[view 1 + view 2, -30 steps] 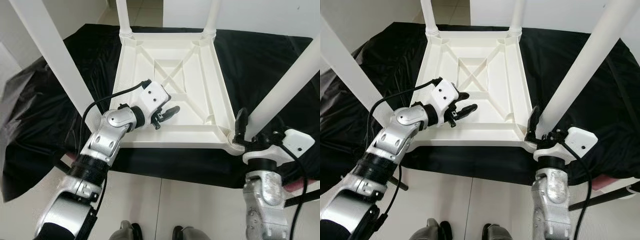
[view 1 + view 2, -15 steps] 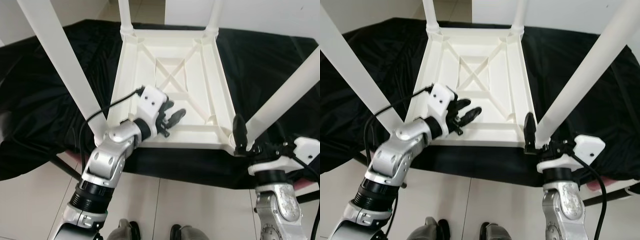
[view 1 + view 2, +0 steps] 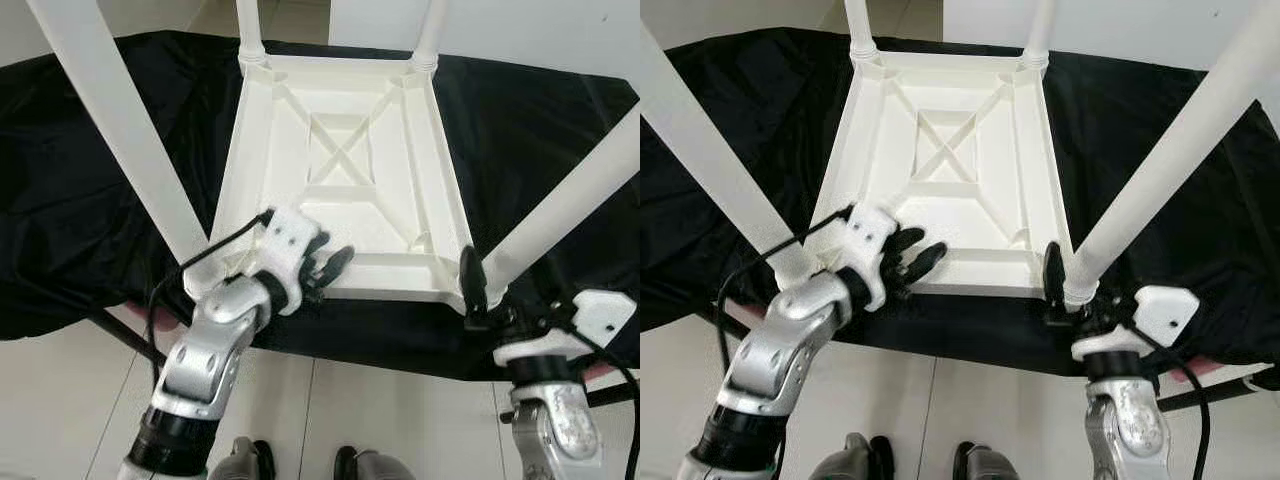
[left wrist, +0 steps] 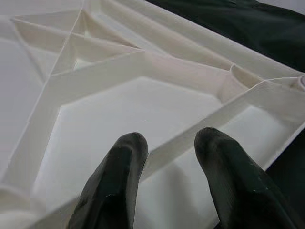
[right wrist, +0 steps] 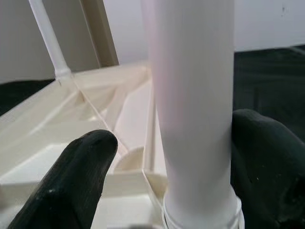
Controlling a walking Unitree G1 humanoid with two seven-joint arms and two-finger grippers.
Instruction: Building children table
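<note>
Right wrist view showed the right tool [image 5: 167, 181] spread around the near-right leg [image 5: 193, 109], not clamped; left tool [image 4: 167, 157] released astride a rib [image 4: 190, 138]. Seating appeared underway; next, clamp and press.

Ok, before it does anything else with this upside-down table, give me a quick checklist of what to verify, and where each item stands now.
1. Table top lies upside down on the black cloth: ok.
2. All four legs stand in their corners: ok.
3. Right gripper straddles the near right leg at its base: ok.
4. Right grip firm: not yet.
5. Left gripper open over a rib near the front edge: ok.
6. Leg fully seated: cannot tell.
</note>
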